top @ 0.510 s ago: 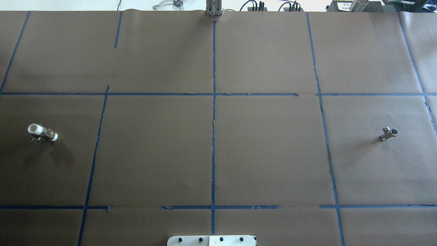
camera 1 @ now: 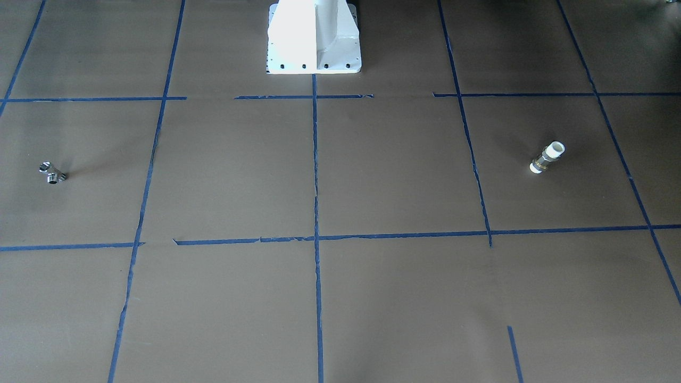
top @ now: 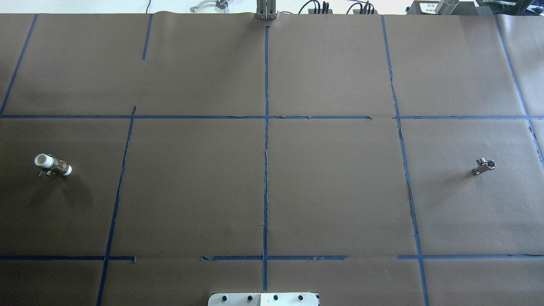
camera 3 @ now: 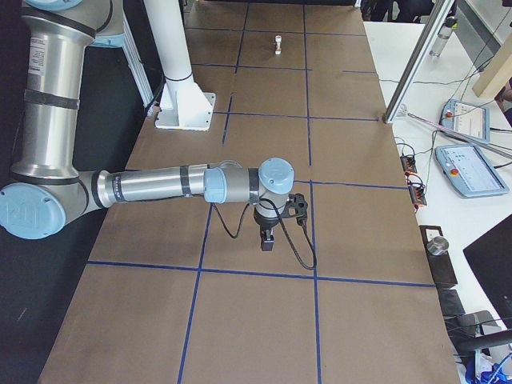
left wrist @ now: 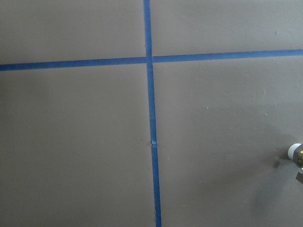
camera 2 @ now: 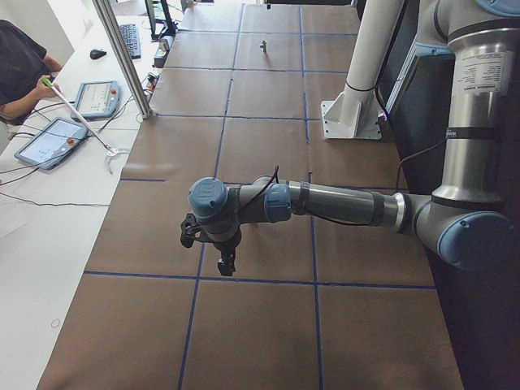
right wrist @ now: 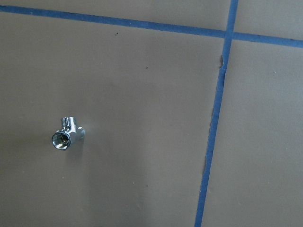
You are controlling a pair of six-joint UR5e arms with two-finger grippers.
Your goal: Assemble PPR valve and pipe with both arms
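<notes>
The PPR valve [top: 484,165], a small chrome branched fitting, lies on the brown table at the right of the overhead view. It also shows in the front view [camera 1: 52,173] and the right wrist view [right wrist: 67,135]. The pipe [top: 53,165], white with a brass band, lies at the far left, and its end shows in the left wrist view [left wrist: 296,153]. The left gripper [camera 2: 226,266] hangs over the table near the pipe's side. The right gripper [camera 3: 267,242] hangs over the valve's side. I cannot tell whether either is open or shut.
The white pedestal base [camera 1: 314,37] stands at the table's middle near the robot. Blue tape lines [top: 266,170] divide the brown paper. A side bench with tablets [camera 2: 53,140] and an operator [camera 2: 20,69] lies beyond the far edge.
</notes>
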